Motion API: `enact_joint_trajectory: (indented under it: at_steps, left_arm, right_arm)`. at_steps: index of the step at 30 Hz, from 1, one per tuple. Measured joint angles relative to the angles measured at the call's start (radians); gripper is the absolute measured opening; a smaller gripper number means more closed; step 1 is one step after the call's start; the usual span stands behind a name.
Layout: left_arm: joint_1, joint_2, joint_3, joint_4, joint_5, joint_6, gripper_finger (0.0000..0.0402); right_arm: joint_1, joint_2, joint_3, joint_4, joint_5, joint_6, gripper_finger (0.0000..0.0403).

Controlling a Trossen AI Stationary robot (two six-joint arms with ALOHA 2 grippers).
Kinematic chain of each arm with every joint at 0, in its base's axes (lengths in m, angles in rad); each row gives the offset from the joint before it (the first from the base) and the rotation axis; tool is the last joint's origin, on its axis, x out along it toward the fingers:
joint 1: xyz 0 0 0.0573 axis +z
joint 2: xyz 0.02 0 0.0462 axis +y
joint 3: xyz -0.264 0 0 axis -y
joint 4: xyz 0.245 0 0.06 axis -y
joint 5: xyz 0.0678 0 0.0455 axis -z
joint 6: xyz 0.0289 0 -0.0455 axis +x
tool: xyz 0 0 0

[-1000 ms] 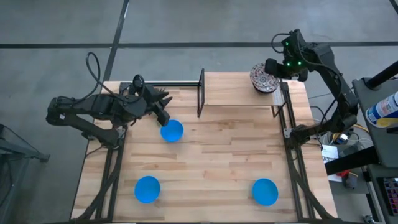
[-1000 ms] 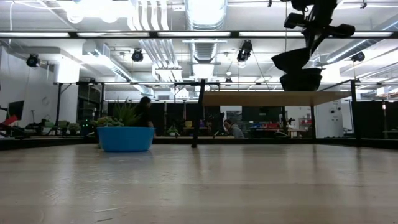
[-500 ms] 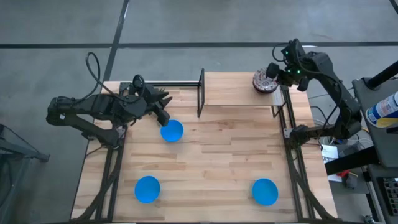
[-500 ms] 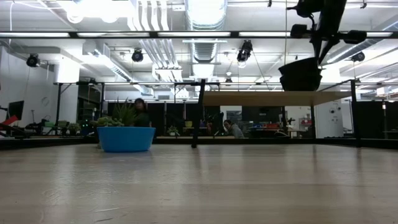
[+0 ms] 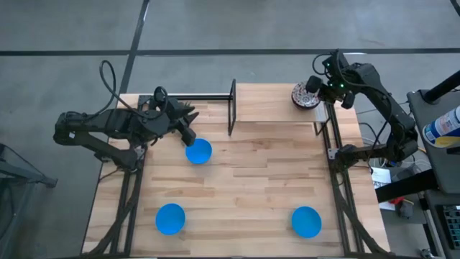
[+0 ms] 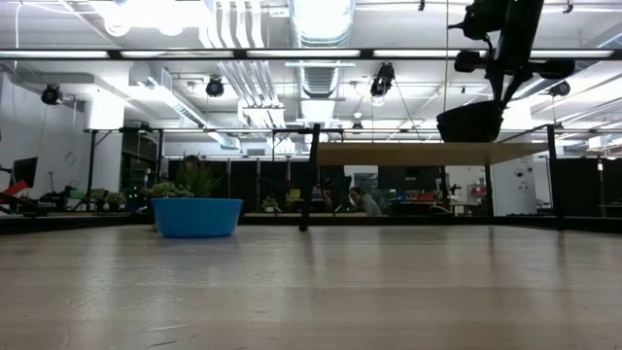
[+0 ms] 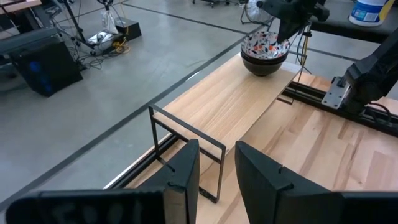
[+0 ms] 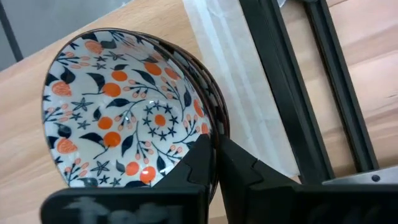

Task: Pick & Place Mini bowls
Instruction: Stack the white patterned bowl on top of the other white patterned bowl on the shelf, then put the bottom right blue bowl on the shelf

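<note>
- Taking the raised wooden shelf (image 5: 277,102) at the back of the table (image 5: 237,194) as the marker: nearest the front edge, well clear of the shelf, sit 2 blue bowls, one at the front left (image 5: 170,218) and one at the front right (image 5: 307,221).
- Closer to the shelf, just off its left front corner, sits a 3rd blue bowl (image 5: 199,152), upright on the wood.
- The left gripper (image 5: 188,134) hovers just beside that bowl, on the side away from the shelf; its fingers (image 7: 186,171) stand apart and grasp nothing.
- On the shelf's right end rests a stack of floral bowls (image 5: 304,96); I cannot count them.
- The right gripper (image 8: 214,163) is at the stack's right rim, its fingers clamped on the rim of the top floral bowl (image 8: 124,118), which is nested in the dark one below.
</note>
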Motion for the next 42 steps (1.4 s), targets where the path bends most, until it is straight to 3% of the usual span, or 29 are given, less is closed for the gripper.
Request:
enact_joint_trajectory:
  at_steps: [18, 24, 28, 33, 42]
  left_arm:
    - [0.0, 0.0, 0.0, -0.008, 0.0, 0.001, 0.0097]
    - [0.0, 0.0, 0.0, -0.008, 0.0, 0.002, 0.0097]
    - [0.0, 0.0, 0.0, -0.008, 0.003, 0.002, 0.0097]
    - [0.0, 0.0, 0.0, -0.008, 0.022, 0.007, 0.0097]
    - [0.0, 0.0, 0.0, -0.008, 0.023, 0.025, 0.0097]
  right_arm:
    - [0.001, -0.033, 0.003, 0.051, 0.036, -0.111, 0.0149]
    - [0.002, -0.086, 0.014, 0.055, 0.029, -0.142, 0.0155]
    - [0.036, -0.137, 0.014, 0.055, -0.034, -0.222, 0.0155]
    - [0.113, -0.192, 0.014, 0.056, -0.154, -0.289, 0.0155]
    - [0.3, -0.245, 0.013, 0.034, -0.284, -0.25, 0.0141]
